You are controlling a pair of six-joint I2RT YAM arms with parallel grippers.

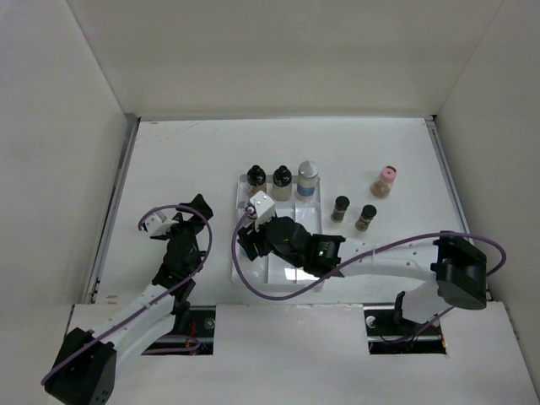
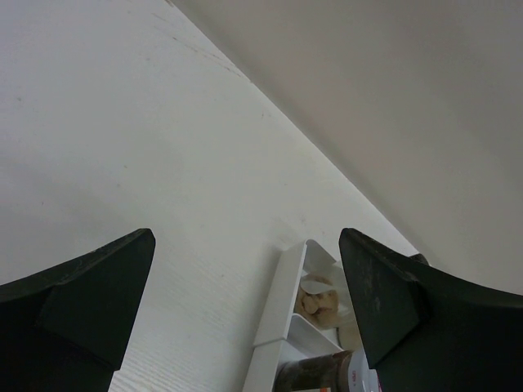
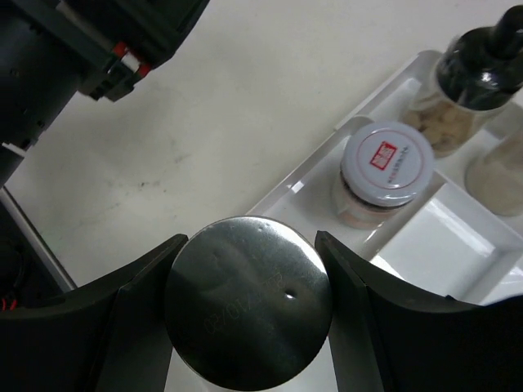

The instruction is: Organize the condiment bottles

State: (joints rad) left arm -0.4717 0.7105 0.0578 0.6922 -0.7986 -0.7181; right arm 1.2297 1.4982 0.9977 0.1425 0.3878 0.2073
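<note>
My right gripper [image 3: 249, 242] is shut on a condiment bottle with a plain silver cap [image 3: 248, 312], over the near left part of the white divided tray [image 3: 306, 175]. I cannot tell whether the bottle rests on the tray. Beside it in the tray stands a jar with a white, red-labelled cap [image 3: 384, 163], and farther back a black-capped bottle [image 3: 476, 64]. From above, the right gripper [image 1: 251, 241] covers the held bottle. In the tray's far row stand two black-capped bottles [image 1: 256, 177] [image 1: 281, 178] and a silver-capped one [image 1: 309, 178]. My left gripper [image 1: 197, 212] [image 2: 245, 245] hangs open, left of the tray.
Right of the tray [image 1: 239, 270] on the table stand two small dark-capped jars [image 1: 340, 207] [image 1: 366, 217] and a pink-capped jar [image 1: 385, 180]. The left wrist view shows the tray's corner [image 2: 280, 298] with a tan-filled jar [image 2: 319, 299] behind it. White walls enclose the table.
</note>
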